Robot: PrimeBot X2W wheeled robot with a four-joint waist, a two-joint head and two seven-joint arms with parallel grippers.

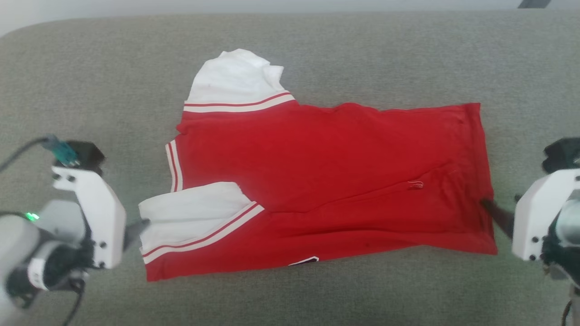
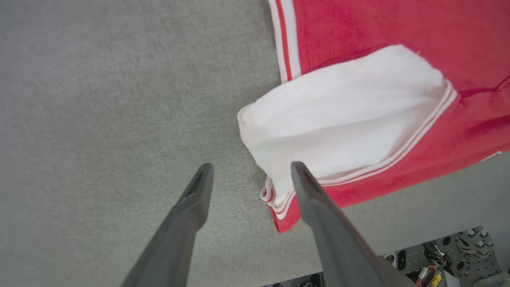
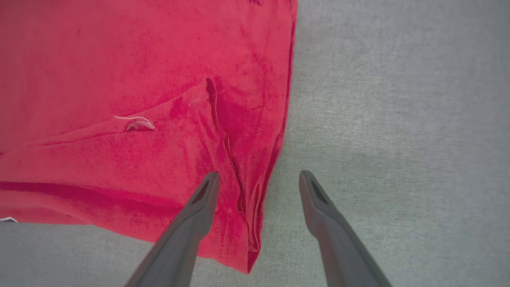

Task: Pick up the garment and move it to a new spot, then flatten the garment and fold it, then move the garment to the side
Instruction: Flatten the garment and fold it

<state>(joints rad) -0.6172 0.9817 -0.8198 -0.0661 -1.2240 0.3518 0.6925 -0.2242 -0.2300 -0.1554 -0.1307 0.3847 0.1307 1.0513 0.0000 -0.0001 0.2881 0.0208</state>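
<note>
The red garment (image 1: 326,181) lies spread across the grey cushion with its lettering side down, hem toward the right. One white sleeve (image 1: 235,81) points to the far side, and the other (image 1: 190,213) is folded over the near left corner. My left gripper (image 1: 136,228) is open at that near sleeve's cuff (image 2: 275,191), one finger over the fabric and one over bare cushion. My right gripper (image 1: 491,210) is open astride the hem edge (image 3: 255,207), where the cloth is puckered. A sliver of white-outlined lettering (image 1: 304,261) peeks out at the near edge.
The grey fabric cushion (image 1: 90,81) stretches wide around the garment, with bare room on all sides. A white wall or floor shows past its far edge (image 1: 136,7). Robot base hardware (image 2: 438,259) appears below the cushion's near edge.
</note>
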